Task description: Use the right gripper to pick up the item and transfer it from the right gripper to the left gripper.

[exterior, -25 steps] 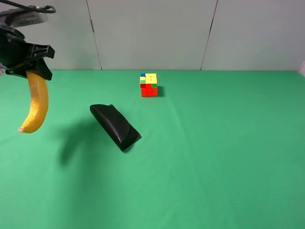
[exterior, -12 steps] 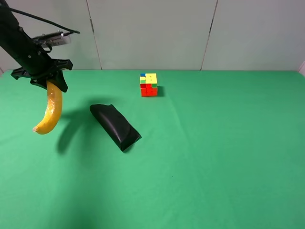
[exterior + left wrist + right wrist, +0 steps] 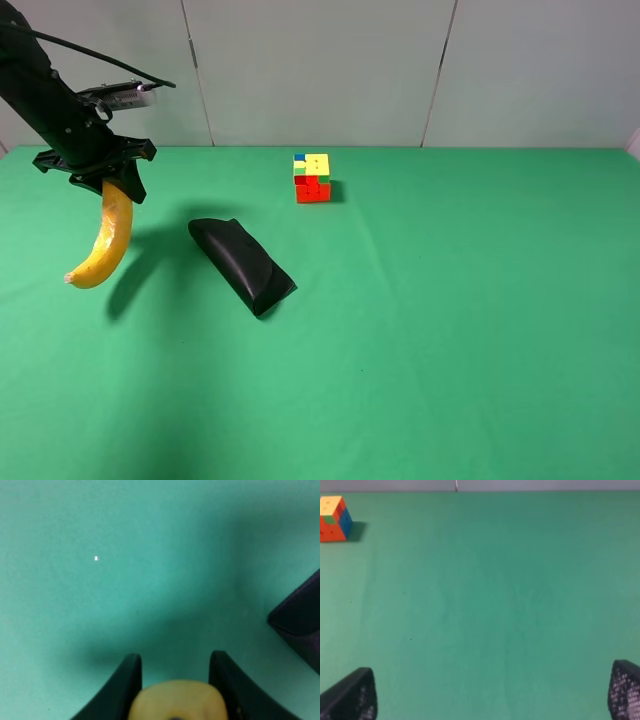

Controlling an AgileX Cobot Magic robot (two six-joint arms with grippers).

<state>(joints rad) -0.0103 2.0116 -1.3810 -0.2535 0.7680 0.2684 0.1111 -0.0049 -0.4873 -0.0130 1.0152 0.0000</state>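
The left gripper (image 3: 108, 178) hangs over the far left part of the green table (image 3: 450, 330), and its jaws are closed on the top end of the banana (image 3: 105, 240). The banana points down from the claw, curved, with its lower tip toward the left; it is in the air, above its own shadow on the cloth. In the left wrist view the two black fingers (image 3: 125, 685) press on both sides of the pale yellow end of the banana (image 3: 175, 700), and a corner of the black case (image 3: 300, 625) shows at the edge. The case (image 3: 242, 265) lies flat on the table, a bit to the right of the banana and apart from it. The cube (image 3: 312, 177) stands further back, near the middle of the table, well apart from the case. The right gripper (image 3: 490, 700) I cannot see from the high camera; in its own wrist view only the two finger tips (image 3: 350, 695) appear at the corners, spread wide, with nothing between them, only green cloth. The cube (image 3: 334, 518) is far from it, in the corner of that view.
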